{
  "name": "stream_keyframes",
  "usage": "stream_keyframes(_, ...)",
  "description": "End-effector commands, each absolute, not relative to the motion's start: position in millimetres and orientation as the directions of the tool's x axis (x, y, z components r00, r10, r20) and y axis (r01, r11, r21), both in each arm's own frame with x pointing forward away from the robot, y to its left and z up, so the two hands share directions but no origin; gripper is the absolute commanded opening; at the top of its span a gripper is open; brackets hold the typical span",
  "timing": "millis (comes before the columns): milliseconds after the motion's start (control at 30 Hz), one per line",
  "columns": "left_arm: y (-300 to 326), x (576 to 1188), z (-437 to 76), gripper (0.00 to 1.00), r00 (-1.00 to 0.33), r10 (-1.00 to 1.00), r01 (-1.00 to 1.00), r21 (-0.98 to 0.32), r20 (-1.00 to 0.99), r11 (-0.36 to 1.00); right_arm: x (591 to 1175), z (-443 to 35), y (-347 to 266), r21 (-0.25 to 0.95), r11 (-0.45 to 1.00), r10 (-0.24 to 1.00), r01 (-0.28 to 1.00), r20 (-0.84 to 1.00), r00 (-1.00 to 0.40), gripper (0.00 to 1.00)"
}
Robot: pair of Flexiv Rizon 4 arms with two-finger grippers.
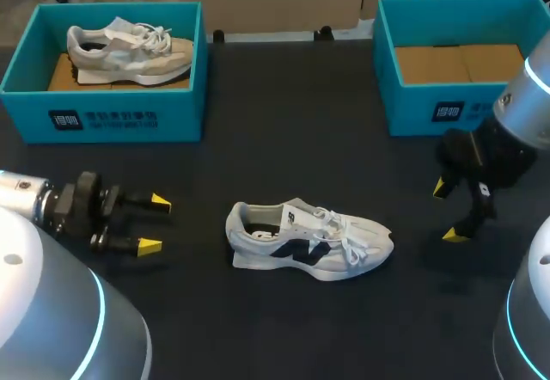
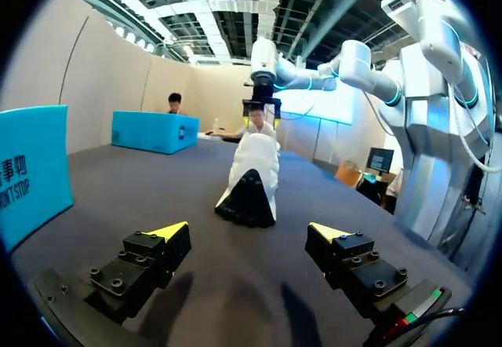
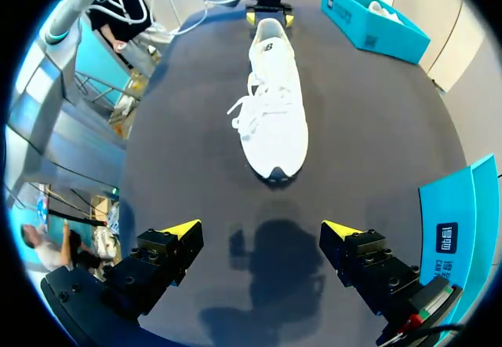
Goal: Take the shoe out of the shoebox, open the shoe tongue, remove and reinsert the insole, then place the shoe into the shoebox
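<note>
The shoe stands on its sole in the middle of the surface, nearer the robot's edge than the far one, with its heel toward the left edge and its toe toward the right. It is out of its box. The right shoebox, at the far right corner, shows only a bare cardboard floor. The left shoebox, at the far left corner, holds a beige shoe. The left claw hangs low near the heel, fingers apart and gripping nothing. The right claw hovers beyond the toe, near the right edge, likewise spread and empty.

The shoe looks light, with a soft fabric upper that should give under pressure and a firmer sole and heel. The steadiest hold is probably across the heel collar or the sides of the sole. The tongue looks thin and floppy and would need a pinch at its top edge. The laces lie loose and could snag a fingertip. The insole, hidden inside, is probably thin and bendy and best lifted at the heel end.
</note>
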State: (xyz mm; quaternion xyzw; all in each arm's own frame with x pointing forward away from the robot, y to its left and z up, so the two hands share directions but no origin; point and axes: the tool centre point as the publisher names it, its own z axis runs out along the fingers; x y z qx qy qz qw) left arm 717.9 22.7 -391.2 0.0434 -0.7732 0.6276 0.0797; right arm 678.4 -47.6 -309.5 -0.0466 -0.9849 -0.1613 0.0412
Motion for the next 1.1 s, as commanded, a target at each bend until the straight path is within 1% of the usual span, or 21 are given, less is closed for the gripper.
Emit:
stream_keyframes(33,24.4,715.2,-393.1,1.0,-0.985,0.032,-0.158,-0.969,0.167,0.191,677.3,-309.7,-47.7,0.313,0.944,0.079,0.105,0.094,-0.992,1.0)
stream_keyframes(367,10.8,707.5,-396.6,1.0,-0.992,0.012,-0.119,-0.968,0.125,0.223,677.3,-309.7,-47.7,0.313,0.944,0.079,0.105,0.094,-0.992,1.0)
stream_keyframes(767,-29.1,696.9,-392.1,1.0,-0.991,0.062,-0.107,-0.976,0.121,0.192,677.3,-309.7,-47.7,0.313,0.944,0.079,0.105,0.094,-0.992,1.0)
stream_keyframes(900,-41.8,695.2,-383.4,1.0,-0.992,0.046,-0.106,-0.977,0.117,0.188,677.3,-309.7,-47.7,0.313,0.944,0.079,0.105,0.094,-0.992,1.0)
stream_keyframes(1100,-41.8,695.2,-383.4,1.0,-0.992,0.046,-0.106,-0.977,0.117,0.188,677.3,-309.7,-47.7,0.313,0.944,0.079,0.105,0.094,-0.992,1.0)
